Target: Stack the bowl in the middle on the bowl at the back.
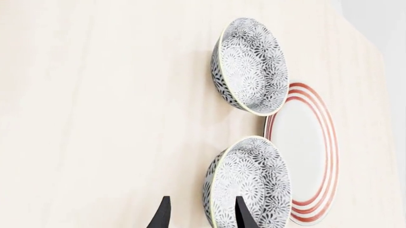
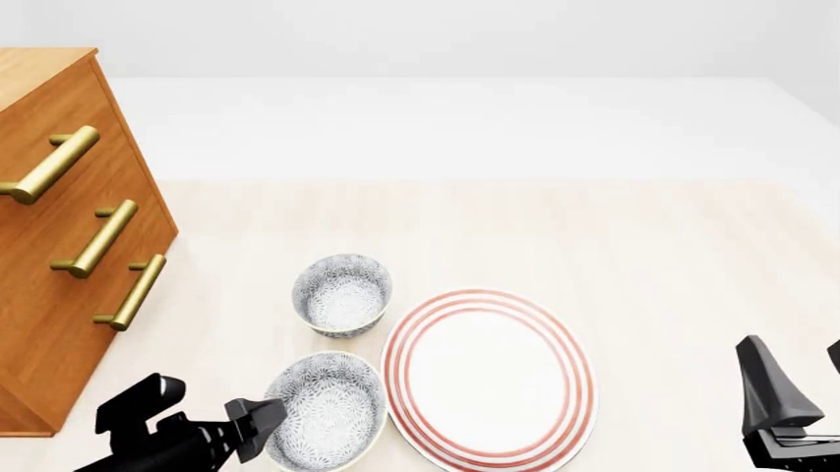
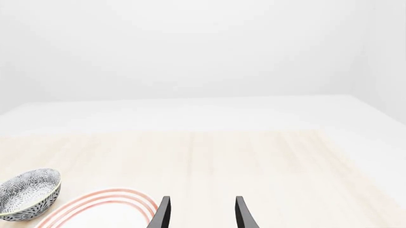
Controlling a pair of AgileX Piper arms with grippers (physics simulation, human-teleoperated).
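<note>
The pale wooden counter (image 2: 630, 256) carries everything, running back to a white strip at its far edge. At its left stands the orange-brown wooden drawer cabinet (image 2: 59, 256) with three brass bar handles (image 2: 94, 239). Near the front centre lies the large white plate with red rings (image 2: 489, 377), flat on the counter.

Just left of the plate sit two small round ceramic bowls in grey-and-white floral speckle, both upright. The bowl at the back (image 2: 341, 294) stands beside the plate's far left edge, apart from its twin. The bowl in the middle (image 2: 326, 410) sits nearer the camera, its rim close against the plate's left edge.

The black left gripper (image 2: 259, 421) reaches in from the lower left; its fingers (image 1: 244, 214) are spread, and in the left wrist view one tip lies over the nearer bowl's interior and the other outside its wall. The black right gripper (image 2: 792, 379) is at the lower right, well apart from the plate, its fingers (image 3: 163, 213) spread with nothing between them.
</note>
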